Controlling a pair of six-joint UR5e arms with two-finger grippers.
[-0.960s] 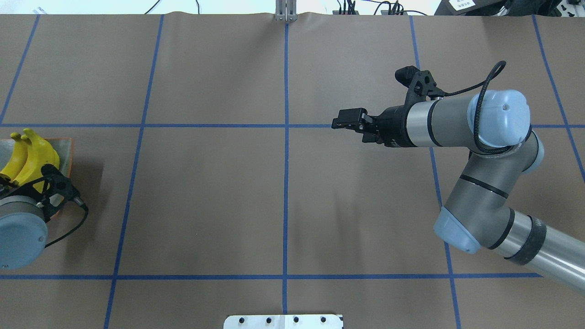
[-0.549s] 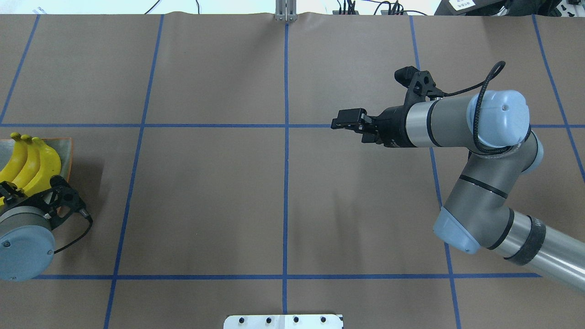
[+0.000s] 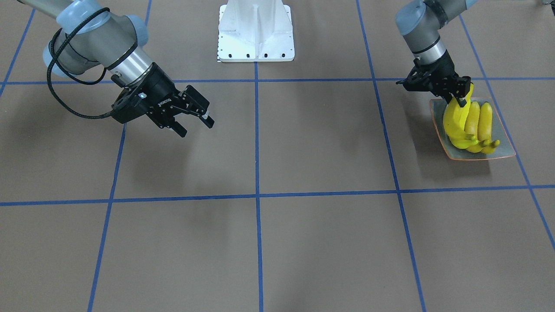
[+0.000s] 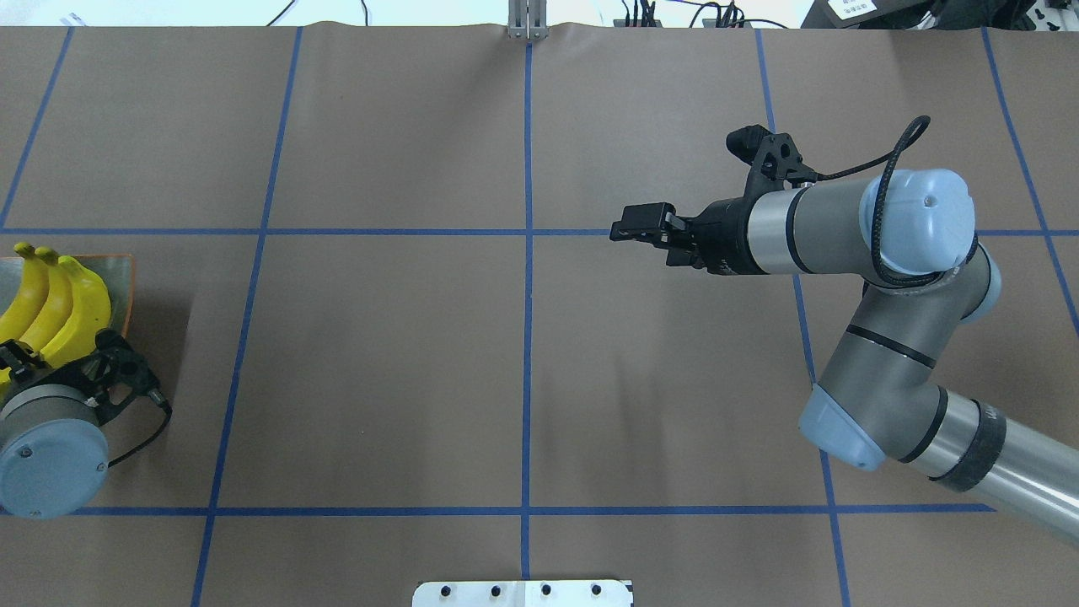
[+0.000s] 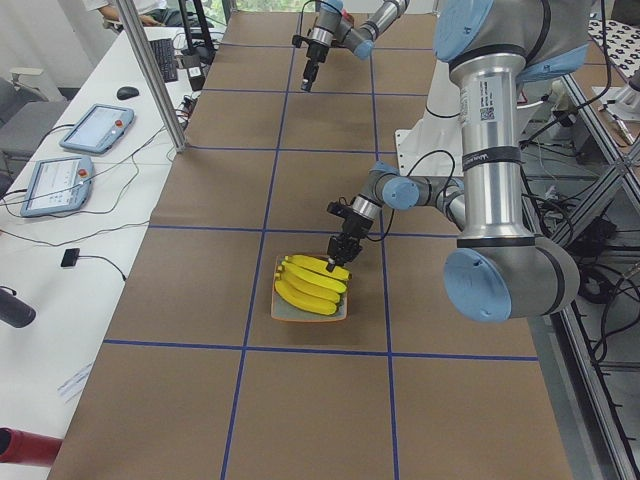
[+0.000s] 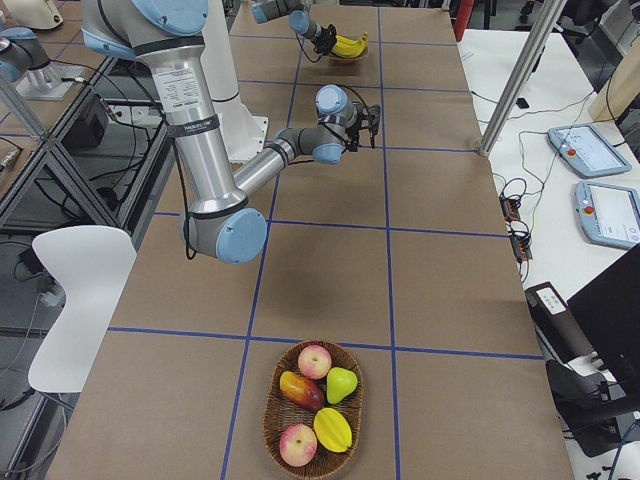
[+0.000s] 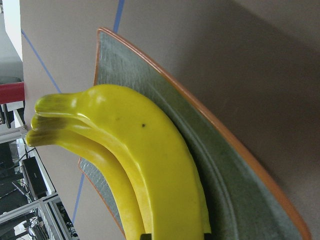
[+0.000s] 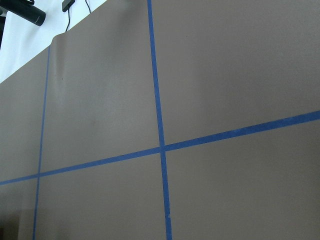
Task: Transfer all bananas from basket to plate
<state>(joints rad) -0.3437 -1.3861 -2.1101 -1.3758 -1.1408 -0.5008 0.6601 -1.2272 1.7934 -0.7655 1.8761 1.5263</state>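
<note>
Overhead and front cameras face each other, sharing the plate (image 3: 505, 151) (left wrist close).

- We see a table (image 4: 379, 379) under brown paper with a blue tape grid.
- On it we find a plate (image 3: 504, 150) at one end, a basket (image 6: 269, 420) at the other, and a white mount (image 3: 256, 39).

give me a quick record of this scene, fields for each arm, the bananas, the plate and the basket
left fingers: shut on one end of the top banana, over the plate
right fingers: open, empty, above bare table
bananas: piled side by side on the plate
plate: near the table's end on the robot's left
basket: near the table's opposite end, holds other fruit, no banana in sight
task: seems nearly done; the top banana is not yet let go
</note>
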